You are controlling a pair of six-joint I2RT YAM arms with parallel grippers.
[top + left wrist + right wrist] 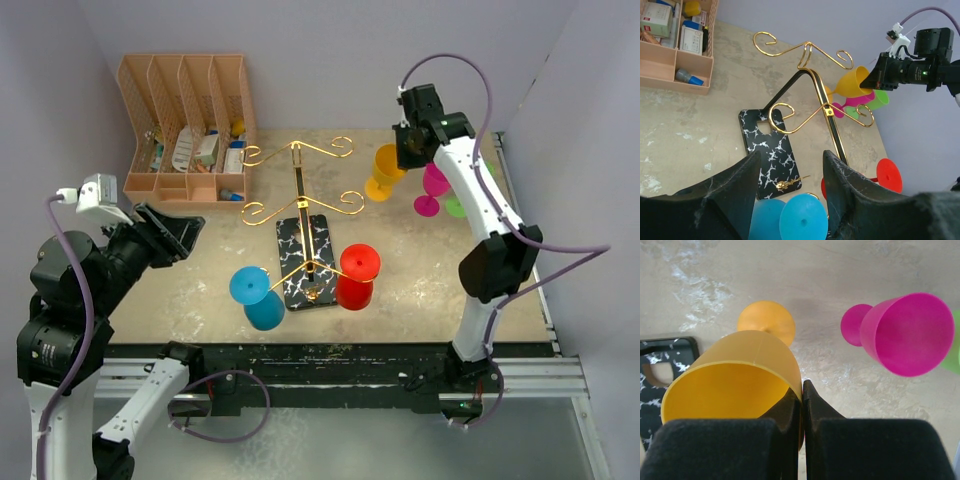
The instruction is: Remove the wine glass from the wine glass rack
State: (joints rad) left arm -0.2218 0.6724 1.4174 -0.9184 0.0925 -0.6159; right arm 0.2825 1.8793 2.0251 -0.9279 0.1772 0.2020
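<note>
The gold wire wine glass rack [300, 190] stands mid-table on its black marble base [305, 262]. A blue wine glass [255, 295] and a red wine glass [357, 275] sit at its lowest arms. My right gripper [410, 140] is shut on the rim of a yellow wine glass [385, 170], which is tilted, off the rack, right of its upper hooks. In the right wrist view the fingers [790, 407] pinch the yellow glass's wall [740, 370]. My left gripper [790, 165] is open and empty, high up and to the left of the blue glass [802, 217], facing the rack [810, 75].
A pink glass [433, 190] and a green glass [457, 207] stand on the table below the right arm, close to the yellow one. A peach slotted organiser [185, 125] full of small items stands at the back left. Walls close in on the left, back and right.
</note>
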